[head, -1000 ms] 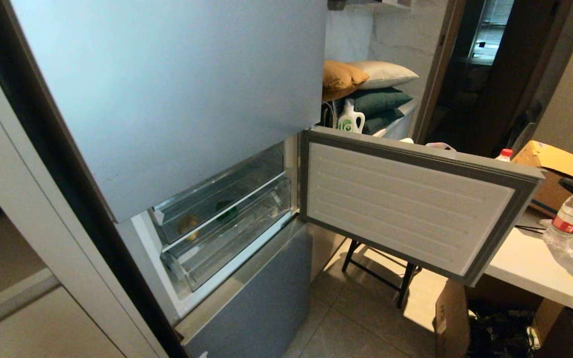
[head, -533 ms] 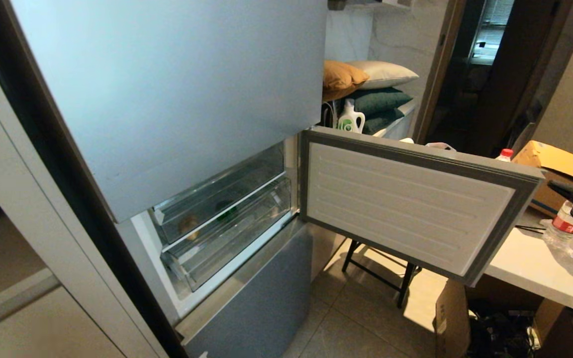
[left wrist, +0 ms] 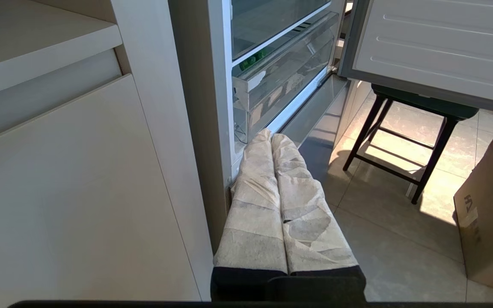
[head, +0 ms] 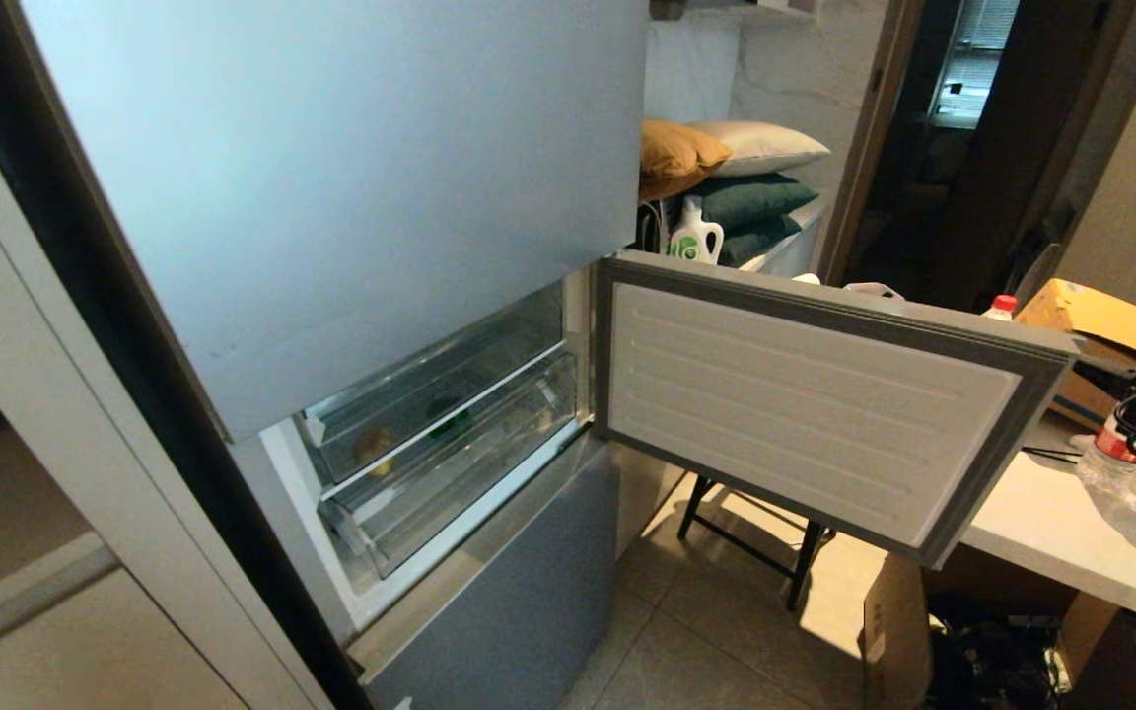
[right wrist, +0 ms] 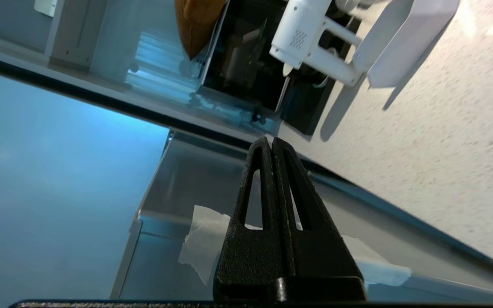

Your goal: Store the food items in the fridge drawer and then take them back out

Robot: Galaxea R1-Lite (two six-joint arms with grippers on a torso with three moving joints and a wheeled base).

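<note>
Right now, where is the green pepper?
In the head view the green pepper sits inside the lower fridge drawer, right of the potato, behind the open door.

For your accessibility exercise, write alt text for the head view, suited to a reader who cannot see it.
A silver-grey fridge with its middle door swung open shows two clear plastic drawers; the lower fridge drawer holds a tan potato and a dark green pepper. Water bottles stand on a white table at the right.
</note>
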